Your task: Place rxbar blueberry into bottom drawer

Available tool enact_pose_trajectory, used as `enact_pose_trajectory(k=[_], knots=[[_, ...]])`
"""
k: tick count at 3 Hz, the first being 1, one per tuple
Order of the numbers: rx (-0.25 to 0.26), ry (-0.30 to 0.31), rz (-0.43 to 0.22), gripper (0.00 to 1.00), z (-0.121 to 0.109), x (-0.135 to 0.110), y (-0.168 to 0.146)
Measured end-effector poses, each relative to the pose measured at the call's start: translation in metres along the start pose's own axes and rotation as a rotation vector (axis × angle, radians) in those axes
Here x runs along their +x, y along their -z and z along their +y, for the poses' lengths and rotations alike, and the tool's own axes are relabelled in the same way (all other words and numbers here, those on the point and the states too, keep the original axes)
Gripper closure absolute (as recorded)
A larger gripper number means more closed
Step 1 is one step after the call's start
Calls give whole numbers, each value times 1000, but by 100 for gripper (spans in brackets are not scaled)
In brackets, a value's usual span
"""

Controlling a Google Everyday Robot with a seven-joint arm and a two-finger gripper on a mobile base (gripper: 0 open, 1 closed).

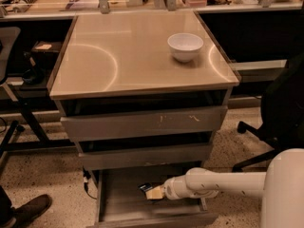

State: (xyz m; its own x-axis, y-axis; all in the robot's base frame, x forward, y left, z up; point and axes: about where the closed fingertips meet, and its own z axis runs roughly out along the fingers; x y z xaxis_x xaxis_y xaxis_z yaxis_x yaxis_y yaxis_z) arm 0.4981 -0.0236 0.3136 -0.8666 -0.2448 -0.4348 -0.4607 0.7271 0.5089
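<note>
The bottom drawer (114,204) of the grey cabinet is pulled out toward the camera and shows its plain grey floor. My white arm reaches in from the lower right, and my gripper (151,192) hangs over the right middle of that drawer. A small dark rxbar blueberry (144,187) shows at the gripper's tip, just above the drawer floor. The tan fingers (155,193) sit against the bar.
A white bowl (185,46) stands on the cabinet top (118,56) at the back right. The two upper drawers (142,122) are pulled out slightly. A black office chair (280,108) stands at the right, a desk frame at the left, a shoe (26,210) at the lower left.
</note>
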Motion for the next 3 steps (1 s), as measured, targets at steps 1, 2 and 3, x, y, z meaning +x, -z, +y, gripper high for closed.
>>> enact_pose_trajectory(k=[1, 2, 3], knots=[[-5, -5, 5, 100, -1, 3, -8], [-11, -35, -4, 100, -14, 8, -40], [-14, -70, 6, 100, -31, 19, -78]])
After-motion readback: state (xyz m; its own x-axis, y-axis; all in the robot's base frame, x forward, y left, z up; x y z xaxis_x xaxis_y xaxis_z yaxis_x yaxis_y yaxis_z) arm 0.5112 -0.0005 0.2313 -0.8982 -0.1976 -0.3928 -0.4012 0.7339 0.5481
